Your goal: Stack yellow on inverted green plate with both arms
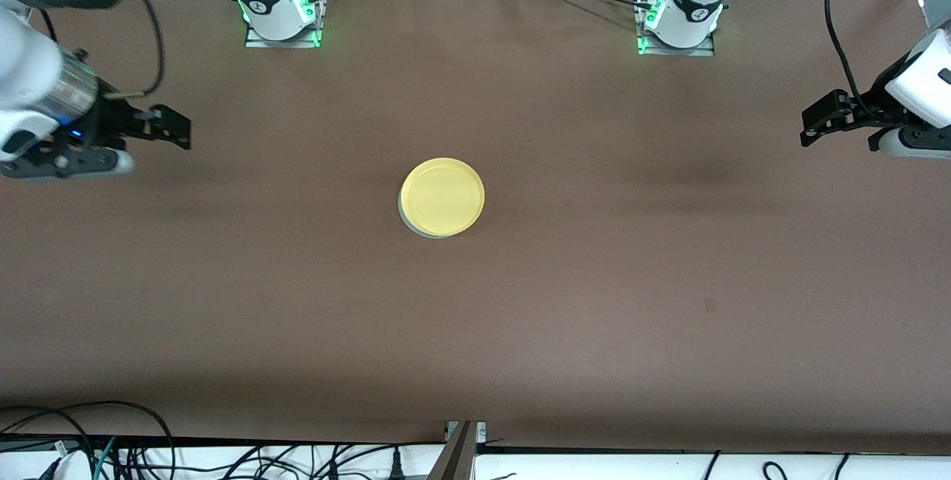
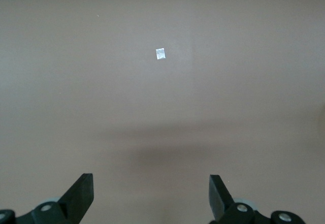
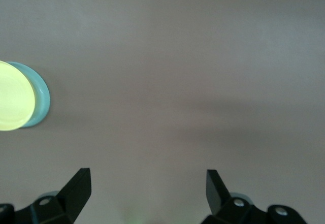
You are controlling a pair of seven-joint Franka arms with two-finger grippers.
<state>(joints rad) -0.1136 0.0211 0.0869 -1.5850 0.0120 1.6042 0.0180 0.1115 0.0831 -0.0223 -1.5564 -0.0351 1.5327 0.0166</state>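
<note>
- We see the yellow plate [image 1: 443,196] near the middle of the brown bench [image 1: 594,302], sitting right way up on top of the green plate [image 1: 405,218].
- Only a thin pale crescent of the green plate shows in the front view, peeking out from under the yellow one on the side nearer the front camera and toward the right arm's end of the bench.
- In the right wrist view the yellow plate [image 3: 14,102] lies over the green plate [image 3: 41,102], and we see a mint-green rim curving out past the yellow edge; the two plates are touching, stacked slightly off centre.
- The right tool [image 1: 178,127] hangs over the bench at the right arm's end, well apart from the stack. Its fingers [image 3: 76,191] stand wide apart in the right wrist view, with nothing between them.
- The left tool [image 1: 813,123] hangs over the bench at the left arm's end, also well apart from the plates. Its fingers [image 2: 81,193] are spread apart and hold nothing.
- Under the left tool, the left wrist view shows bare brown bench with one small pale square mark [image 2: 160,54] on it.
- Both arm bases [image 1: 278,4] stand along the edge of the bench farthest from the front camera, lit green at the foot.
</note>
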